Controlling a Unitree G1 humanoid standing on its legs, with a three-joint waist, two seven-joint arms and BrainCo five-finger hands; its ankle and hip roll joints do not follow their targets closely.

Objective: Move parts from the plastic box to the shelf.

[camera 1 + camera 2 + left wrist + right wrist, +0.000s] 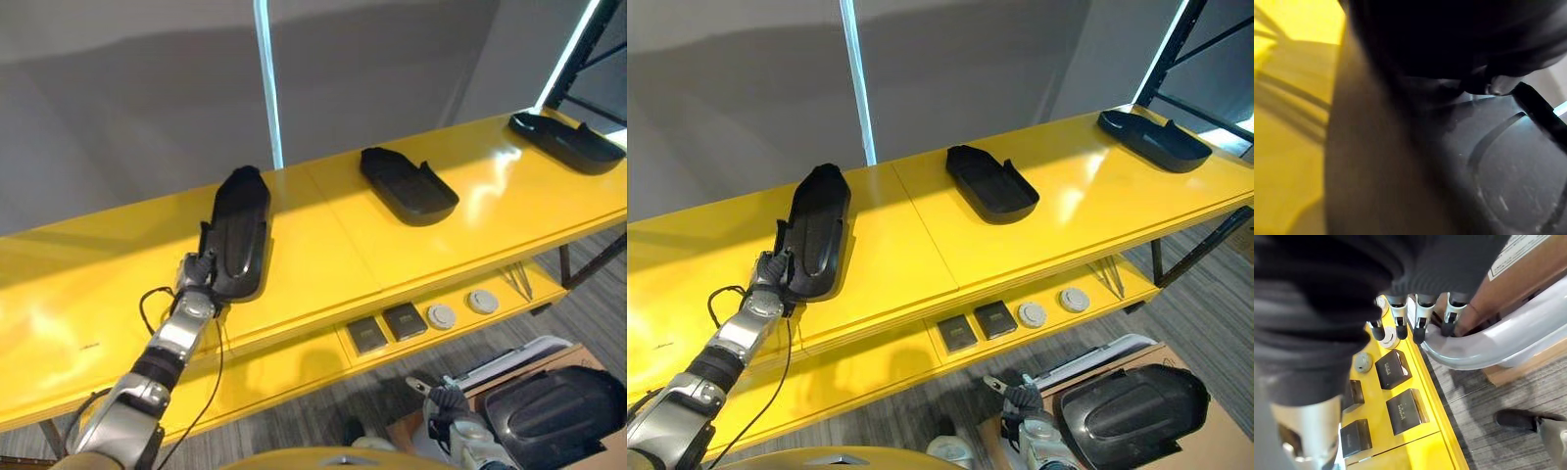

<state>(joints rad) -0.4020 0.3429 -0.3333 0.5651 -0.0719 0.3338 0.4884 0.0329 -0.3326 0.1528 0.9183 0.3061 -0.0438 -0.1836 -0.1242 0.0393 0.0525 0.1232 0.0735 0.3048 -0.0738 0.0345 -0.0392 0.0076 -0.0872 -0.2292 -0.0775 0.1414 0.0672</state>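
Observation:
A long black moulded part (240, 233) lies on the top board of the yellow shelf (333, 250). My left hand (199, 270) is at its near end, with its fingers curled on the part's rim; in the left wrist view the dark part (1508, 176) sits right against the hand. Low at the right, my right hand (447, 401) hangs with straight fingers (1420, 318) and holds nothing, just above the curved pale rim of the plastic box (1488, 342). Another black part (549, 413) lies on the brown cardboard.
Two more black parts (408, 186) (566, 140) rest further right on the shelf top. The lower board carries four small black blocks (365, 335) (404, 320) and three grey discs (442, 316) (482, 301). A brown cardboard box (1518, 279) stands by the plastic box.

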